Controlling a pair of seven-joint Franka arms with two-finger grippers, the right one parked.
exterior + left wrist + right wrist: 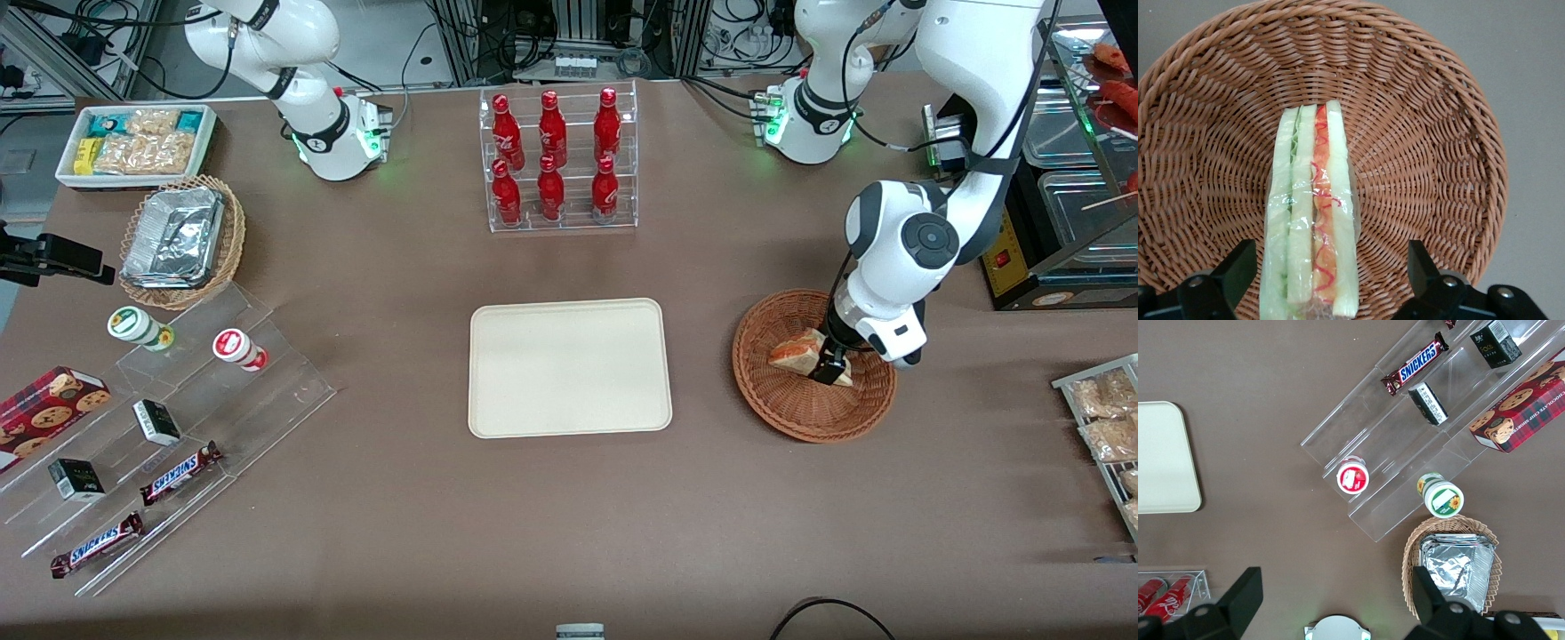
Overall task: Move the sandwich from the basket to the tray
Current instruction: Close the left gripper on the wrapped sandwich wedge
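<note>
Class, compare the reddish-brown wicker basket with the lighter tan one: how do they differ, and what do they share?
The reddish-brown basket holds the sandwich, with the left arm's pincer open above it; the tan basket holds a foil container. The first is darker and lies toward the working arm's end of the table, the tan one toward the parked arm's. Both are round woven wicker.

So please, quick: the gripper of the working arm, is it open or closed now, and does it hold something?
Gripper: open, above the basket, fingers over the sandwich, not closed on it yet.
</note>
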